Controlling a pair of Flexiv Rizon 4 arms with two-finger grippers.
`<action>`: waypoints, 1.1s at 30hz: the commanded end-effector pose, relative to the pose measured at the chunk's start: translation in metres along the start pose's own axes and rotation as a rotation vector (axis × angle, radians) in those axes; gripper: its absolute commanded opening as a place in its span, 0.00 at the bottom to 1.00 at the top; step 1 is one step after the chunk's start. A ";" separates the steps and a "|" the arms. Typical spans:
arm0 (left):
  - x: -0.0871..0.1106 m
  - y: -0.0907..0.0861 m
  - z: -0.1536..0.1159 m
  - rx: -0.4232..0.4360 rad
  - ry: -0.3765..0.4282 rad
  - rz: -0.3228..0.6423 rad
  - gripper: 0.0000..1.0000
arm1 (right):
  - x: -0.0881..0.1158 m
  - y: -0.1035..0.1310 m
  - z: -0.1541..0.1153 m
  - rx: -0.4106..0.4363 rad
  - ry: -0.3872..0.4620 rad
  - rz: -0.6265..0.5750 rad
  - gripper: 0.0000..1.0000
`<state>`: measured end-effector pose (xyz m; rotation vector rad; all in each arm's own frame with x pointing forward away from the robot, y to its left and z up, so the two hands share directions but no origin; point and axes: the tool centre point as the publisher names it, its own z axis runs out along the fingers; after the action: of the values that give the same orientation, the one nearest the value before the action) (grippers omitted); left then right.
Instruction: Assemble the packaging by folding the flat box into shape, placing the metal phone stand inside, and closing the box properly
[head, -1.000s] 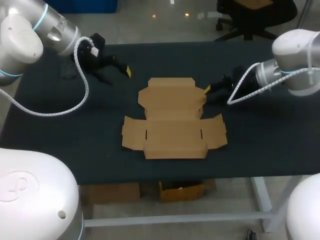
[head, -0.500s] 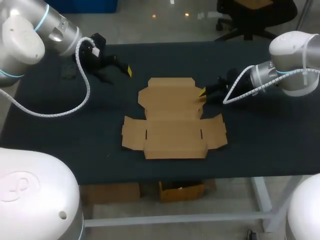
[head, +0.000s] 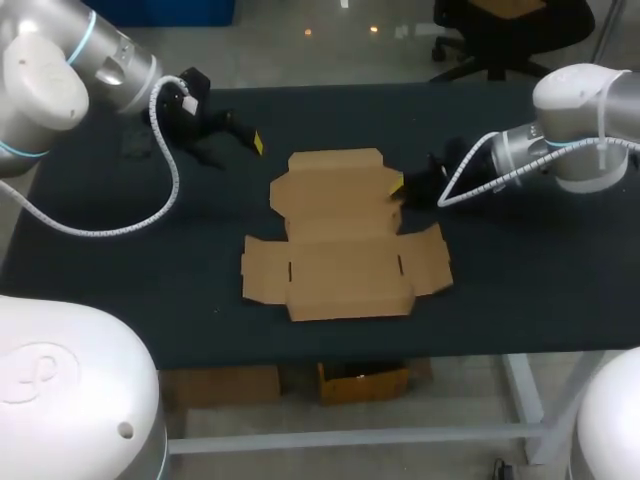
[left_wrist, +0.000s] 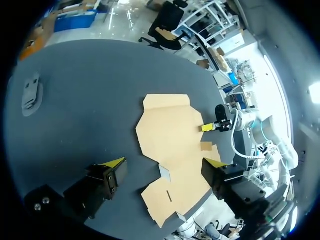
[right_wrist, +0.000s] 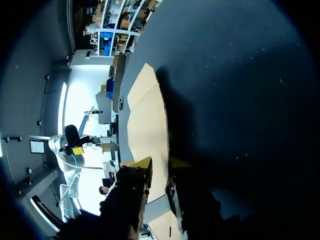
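A flat brown cardboard box (head: 340, 240) lies unfolded in the middle of the black table, flaps spread. My right gripper (head: 400, 187) is at the right edge of the box's far flap. In the right wrist view the cardboard (right_wrist: 147, 110) runs between the fingers of that gripper (right_wrist: 160, 164), which stand narrowly apart. My left gripper (head: 240, 150) hovers wide open at the far left, clear of the box. From the left wrist, the box (left_wrist: 172, 140) lies ahead of the open left gripper (left_wrist: 163, 162). A small grey metal stand (left_wrist: 31, 92) rests on the table, off to one side of that gripper.
The black table (head: 520, 280) has bare surface to the left and right of the box and along its front edge. My right arm's white cable loops just above the table beside the gripper.
My right gripper has moved left onto the far flap's right edge and narrowed its fingers. The box's far flap has slid slightly to the left. The left arm has not moved.
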<state>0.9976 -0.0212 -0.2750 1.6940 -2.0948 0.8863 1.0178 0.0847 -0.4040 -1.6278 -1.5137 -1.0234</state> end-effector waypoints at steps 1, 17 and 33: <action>-0.002 0.001 0.000 -0.002 0.011 0.005 1.00 | -0.001 0.000 -0.002 -0.006 0.023 -0.012 0.00; -0.008 -0.009 0.004 0.044 0.049 0.079 1.00 | 0.017 -0.001 -0.020 -0.112 0.110 -0.144 0.00; -0.009 -0.011 0.005 0.047 0.078 0.119 1.00 | 0.025 0.001 -0.026 -0.138 0.146 -0.182 0.00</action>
<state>1.0105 -0.0187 -0.2814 1.5450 -2.1562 1.0307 1.0163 0.0738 -0.3691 -1.4978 -1.5437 -1.3406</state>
